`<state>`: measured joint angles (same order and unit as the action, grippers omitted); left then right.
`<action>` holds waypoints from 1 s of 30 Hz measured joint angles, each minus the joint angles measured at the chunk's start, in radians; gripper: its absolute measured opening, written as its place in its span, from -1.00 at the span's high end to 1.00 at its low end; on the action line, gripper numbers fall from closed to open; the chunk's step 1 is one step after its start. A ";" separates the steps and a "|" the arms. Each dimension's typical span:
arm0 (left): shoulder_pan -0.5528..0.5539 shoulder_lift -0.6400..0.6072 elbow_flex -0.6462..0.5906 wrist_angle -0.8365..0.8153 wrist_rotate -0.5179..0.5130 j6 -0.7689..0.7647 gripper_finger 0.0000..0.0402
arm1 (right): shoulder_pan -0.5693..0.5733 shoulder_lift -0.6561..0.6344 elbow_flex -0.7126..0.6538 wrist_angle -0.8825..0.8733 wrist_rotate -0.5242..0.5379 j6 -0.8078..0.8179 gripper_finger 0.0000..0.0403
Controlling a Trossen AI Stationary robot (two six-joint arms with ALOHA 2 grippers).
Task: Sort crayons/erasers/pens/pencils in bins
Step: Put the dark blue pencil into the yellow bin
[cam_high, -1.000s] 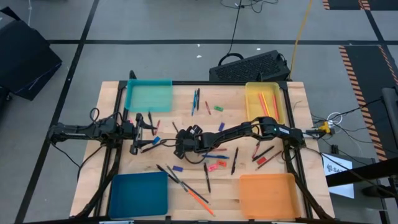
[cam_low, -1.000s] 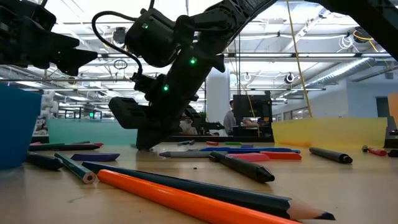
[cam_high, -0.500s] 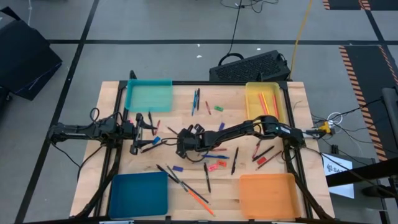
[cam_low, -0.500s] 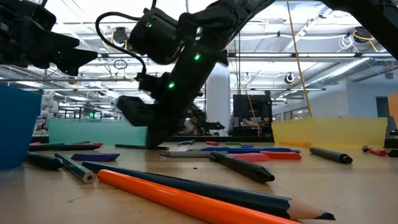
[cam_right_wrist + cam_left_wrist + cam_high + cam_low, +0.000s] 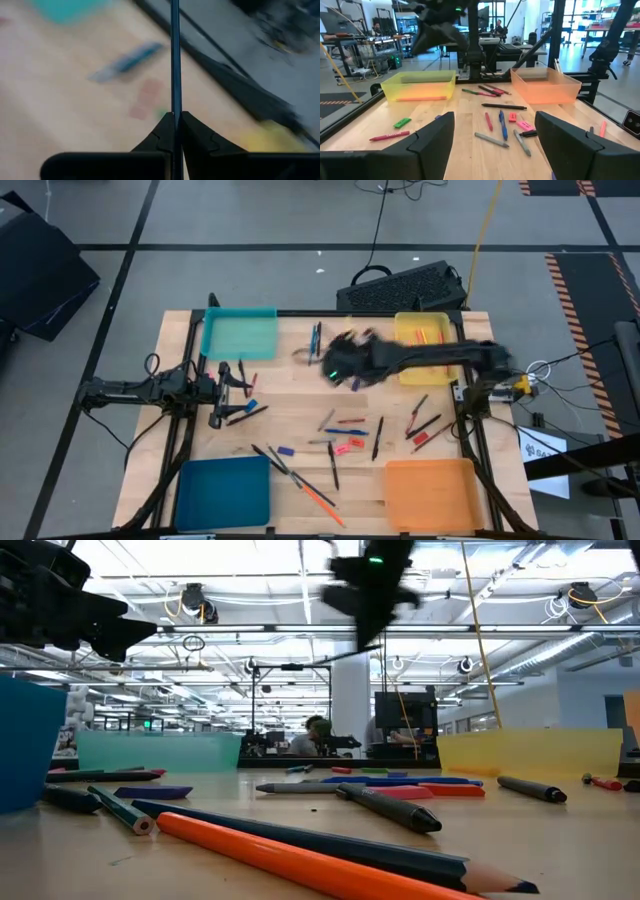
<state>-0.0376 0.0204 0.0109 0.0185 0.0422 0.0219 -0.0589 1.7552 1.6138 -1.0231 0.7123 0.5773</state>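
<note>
We are in a large open robotics lab: a pale wooden worktable (image 5: 300,395) stands on a grey floor marked with black tape lines (image 5: 130,240), under exposed ceiling trusses (image 5: 250,630), with equipment-laden benches (image 5: 365,42) and black cables (image 5: 380,220) around.

4 bins (image 5: 239,337) at table (image 5: 290,380) corners | pens, pencils (image 5: 318,496) scattered between

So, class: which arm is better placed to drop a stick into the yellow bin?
Right: the right gripper is shut on a thin dark stick, near the yellow bin.
</note>
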 joint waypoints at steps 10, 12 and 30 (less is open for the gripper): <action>0.000 0.000 0.000 0.000 0.000 0.000 -0.39 | -0.275 -0.554 -0.612 -0.015 -0.112 0.117 0.94; 0.000 0.000 0.000 0.000 0.000 0.000 -0.39 | -0.342 -0.618 -0.707 0.020 -0.155 0.111 0.94; 0.000 0.000 0.000 0.000 0.000 0.000 -0.39 | -0.557 -0.673 -1.076 0.462 -0.348 0.007 0.57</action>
<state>-0.0379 0.0201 0.0109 0.0189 0.0422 0.0219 -0.6159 1.0817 0.5377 -0.5613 0.3645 0.5843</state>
